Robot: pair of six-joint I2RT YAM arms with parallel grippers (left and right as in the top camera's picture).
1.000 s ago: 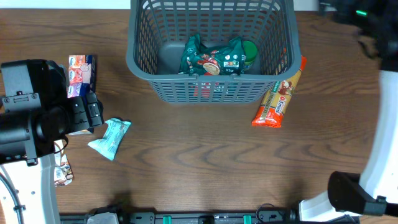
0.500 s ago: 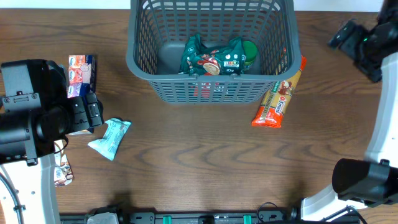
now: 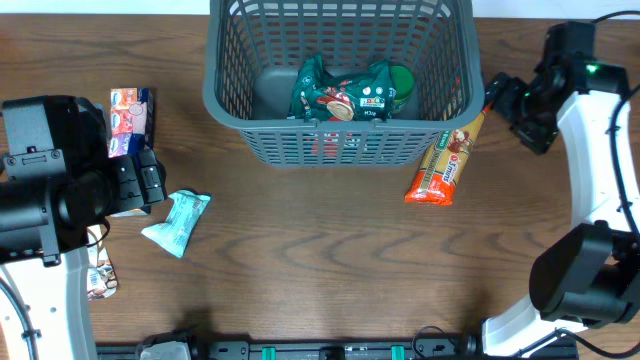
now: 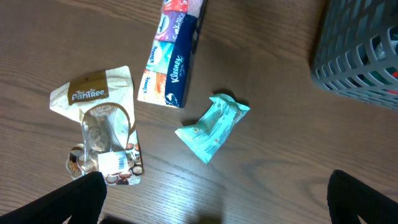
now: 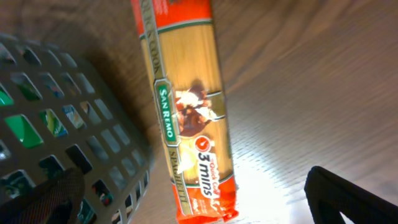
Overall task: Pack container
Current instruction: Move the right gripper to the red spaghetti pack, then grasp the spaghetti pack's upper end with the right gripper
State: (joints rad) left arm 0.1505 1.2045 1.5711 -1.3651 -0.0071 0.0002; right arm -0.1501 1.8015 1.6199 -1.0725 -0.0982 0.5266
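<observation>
The dark grey slotted basket (image 3: 340,135) stands at the back centre and holds green snack packets (image 3: 345,92). An orange spaghetti packet (image 3: 450,150) lies against the basket's right wall; it also shows in the right wrist view (image 5: 189,106) beside the basket (image 5: 62,124). My right gripper (image 3: 508,105) is open and empty, just right of the packet's far end, with its fingers (image 5: 193,190) spread either side of the packet. My left gripper (image 3: 150,180) is open and empty at the left. In the left wrist view its fingers (image 4: 217,205) hang above bare table, short of a teal packet (image 4: 212,127).
A Kleenex tissue multipack (image 3: 130,122) (image 4: 174,56) lies at the far left. The teal packet (image 3: 178,222) lies beside the left gripper. A beige snack bag with a clear window (image 4: 99,134) lies partly under the left arm (image 3: 100,275). The basket corner (image 4: 360,56) shows at the upper right of the left wrist view.
My right arm has swung in from the far upper right and come down beside the spaghetti packet. The left arm and all items have not moved.
</observation>
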